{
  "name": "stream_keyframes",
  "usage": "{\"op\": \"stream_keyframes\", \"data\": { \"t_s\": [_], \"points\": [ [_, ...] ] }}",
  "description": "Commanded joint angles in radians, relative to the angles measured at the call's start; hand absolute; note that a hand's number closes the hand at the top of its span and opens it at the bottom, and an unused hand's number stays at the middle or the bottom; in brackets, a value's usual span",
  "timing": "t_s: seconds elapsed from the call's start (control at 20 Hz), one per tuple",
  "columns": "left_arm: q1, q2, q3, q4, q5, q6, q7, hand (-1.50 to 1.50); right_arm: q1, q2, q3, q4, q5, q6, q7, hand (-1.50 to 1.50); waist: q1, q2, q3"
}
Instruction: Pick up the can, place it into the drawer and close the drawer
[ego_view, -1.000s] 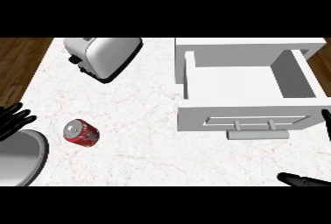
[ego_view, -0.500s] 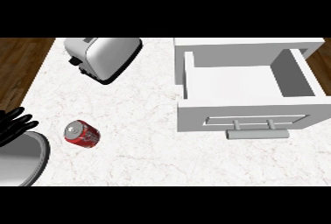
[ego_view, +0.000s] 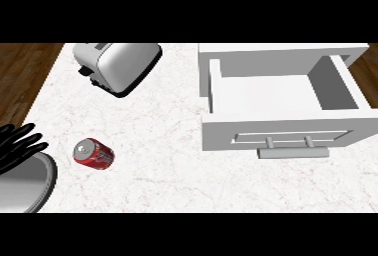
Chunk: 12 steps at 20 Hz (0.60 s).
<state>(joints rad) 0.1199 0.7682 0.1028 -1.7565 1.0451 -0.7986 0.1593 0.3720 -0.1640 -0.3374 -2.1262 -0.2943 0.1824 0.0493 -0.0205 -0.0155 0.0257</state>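
At the far left, dark brown wood floor (ego_view: 26, 75) with plank grain borders the counter (ego_view: 162, 170), a white stone-like slab with faint pale veining. At the near left edge, the left hand (ego_view: 16, 145) shows glossy black fingers, straight and slightly spread, holding nothing. A rounded, smooth grey bowl-shaped object lies just below. Just right of the fingers, not touching them, the can (ego_view: 94, 153) stands upright on the counter. It is a short red cylinder with a silvery round top facing up. Farther back stands a shiny chrome toaster (ego_view: 122, 62) with rounded corners and dark trim. To the right, well apart from the can, the drawer (ego_view: 277, 131) is pulled out, a matte white box with flat walls. A grey bar handle (ego_view: 293, 151) sits on its near front. The right hand is out of sight.
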Motion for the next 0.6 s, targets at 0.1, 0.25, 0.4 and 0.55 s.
{"op": "stream_keyframes", "data": {
  "t_s": [0.1, 0.25, 0.4, 0.55],
  "points": [
    [-0.038, 0.053, 0.031, 0.167, 0.063, 0.024, 0.064, -1.5, 0.066, -0.025, -0.073, -0.013, -0.097, 0.07, -0.006, -1.5, -0.011, 0.017, -0.026],
    [-0.101, 0.069, 0.026, 0.167, 0.106, 0.072, 0.102, -1.5, 0.064, 0.004, -0.06, -0.021, -0.064, 0.054, -0.017, -1.5, -0.011, 0.019, -0.026],
    [-0.121, 0.007, -0.016, 0.177, 0.051, 0.094, 0.113, -1.5, 0.052, -0.002, -0.072, 0.008, -0.068, 0.072, -0.035, -1.5, -0.012, 0.02, -0.026],
    [-0.136, -0.027, -0.024, 0.206, -0.011, 0.078, 0.116, -1.5, 0.052, -0.048, -0.133, 0.033, -0.129, 0.113, -0.027, -1.5, -0.006, 0.019, -0.026]
  ]
}}
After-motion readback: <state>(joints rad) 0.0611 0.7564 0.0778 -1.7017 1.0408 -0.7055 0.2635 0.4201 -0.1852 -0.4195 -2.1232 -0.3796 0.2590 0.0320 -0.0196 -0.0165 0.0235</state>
